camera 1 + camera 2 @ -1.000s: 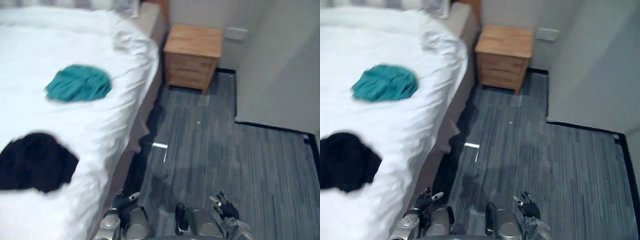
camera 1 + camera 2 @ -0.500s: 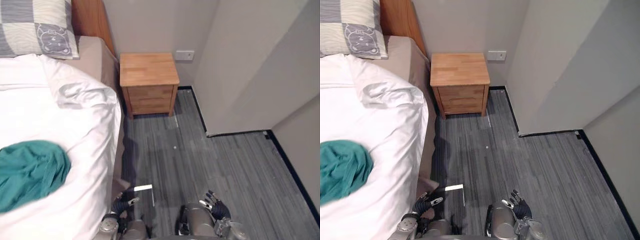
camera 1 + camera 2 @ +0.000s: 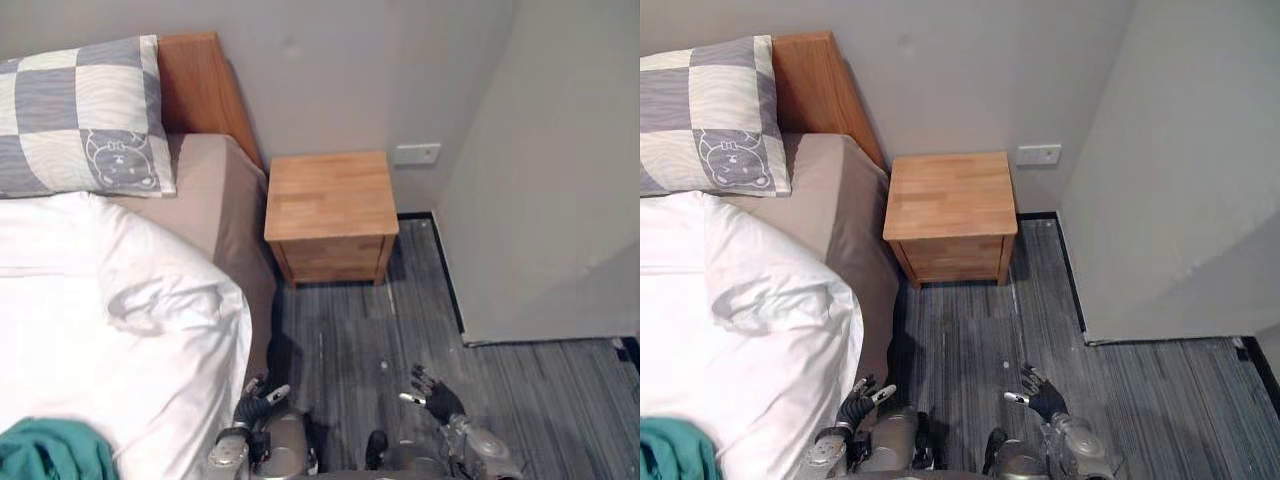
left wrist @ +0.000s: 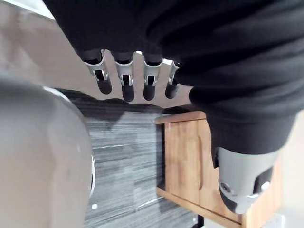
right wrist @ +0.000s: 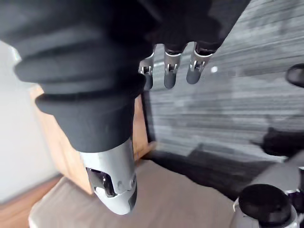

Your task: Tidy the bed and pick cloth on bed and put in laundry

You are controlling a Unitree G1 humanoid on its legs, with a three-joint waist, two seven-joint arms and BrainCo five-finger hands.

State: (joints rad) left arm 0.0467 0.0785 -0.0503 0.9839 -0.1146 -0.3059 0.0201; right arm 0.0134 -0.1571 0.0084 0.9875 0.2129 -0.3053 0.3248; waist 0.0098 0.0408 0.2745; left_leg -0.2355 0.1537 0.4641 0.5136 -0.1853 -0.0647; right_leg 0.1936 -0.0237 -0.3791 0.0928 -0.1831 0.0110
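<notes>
- Walking past the cloth to tidy the head of the bed is the step you're in, I'd judge: nothing's picked up yet, and both hands are hanging low over the grey striped floor (image 3: 340, 345) at the near edge.
- Your left hand (image 3: 256, 392) is hovering just beside the bed (image 3: 245, 225), fingers loosely spread and gripping nothing.
- Your right hand (image 3: 434, 396) is hanging further right, over bare floor. Its fingers are relaxed and apart too, w/ nothing in them.
- Teal cloth (image 3: 50, 455) is lying on the white duvet (image 3: 120, 340) at the near left, cut off by the frame edge and well apart from both hands.
- Next move, imo: you're needing to turn left toward the bed and reach the right hand toward the pillow and the duvet's folded edge. The duvet's soft and bunched, so you're wanting fingers curling deep into the fold, not skimming the top. After that you're carrying the cloth off to the laundry.
- Bed itself is looking untidy. The duvet's rumpling into a fold near its far right corner, leaving the tan sheet (image 3: 200, 175) bare btwn it and the wooden headboard (image 3: 205, 85). A checked pillow (image 3: 80, 115) is resting at the far left.
- Wooden nightstand (image 3: 330, 195) is standing against the far wall, just right of the bed, w/ a wall socket (image 3: 416, 154) above and right of it. A plain wall (image 3: 560, 200) is closing in the right side, so you're working in a narrow strip of floor.
</notes>
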